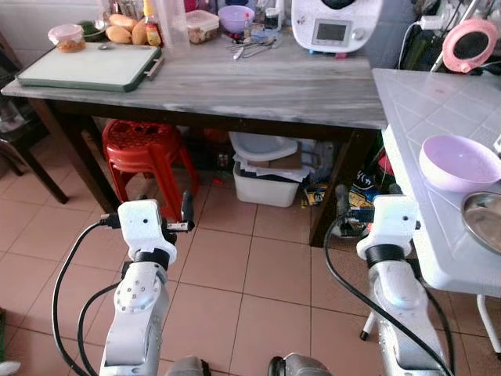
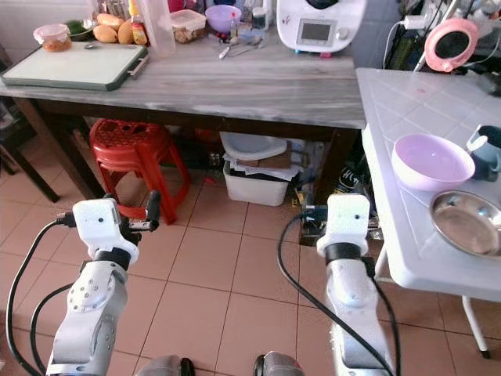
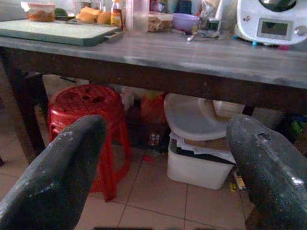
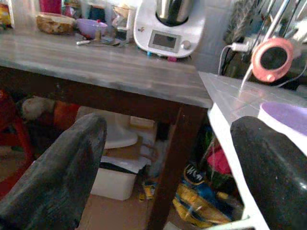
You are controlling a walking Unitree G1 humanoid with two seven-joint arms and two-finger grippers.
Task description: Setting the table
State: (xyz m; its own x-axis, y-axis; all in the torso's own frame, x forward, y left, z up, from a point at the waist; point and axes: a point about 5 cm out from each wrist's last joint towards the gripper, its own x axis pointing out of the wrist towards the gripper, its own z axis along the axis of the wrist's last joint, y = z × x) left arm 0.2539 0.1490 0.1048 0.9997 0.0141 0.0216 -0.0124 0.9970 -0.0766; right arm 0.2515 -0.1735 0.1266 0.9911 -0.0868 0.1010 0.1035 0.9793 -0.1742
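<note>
- The left gripper (image 3: 165, 177) and the right gripper (image 4: 168, 172) are both held out over the tiled floor (image 1: 258, 274), fingers spread wide and holding nothing.
- On the white table (image 2: 391, 157) at the right sit a lilac bowl (image 2: 432, 160) and, just beside it, a steel plate (image 2: 468, 222).
- Ahead stands a wooden table (image 1: 258, 86) carrying a green cutting board (image 1: 90, 66) and a white kitchen appliance (image 1: 335, 23).
- Under the wooden table are a red stool (image 1: 149, 153) and a white bin (image 1: 268, 186).

White table (image 2: 391, 149) carries lilac bowl (image 2: 432, 161) beside steel plate (image 2: 468, 222).
</note>
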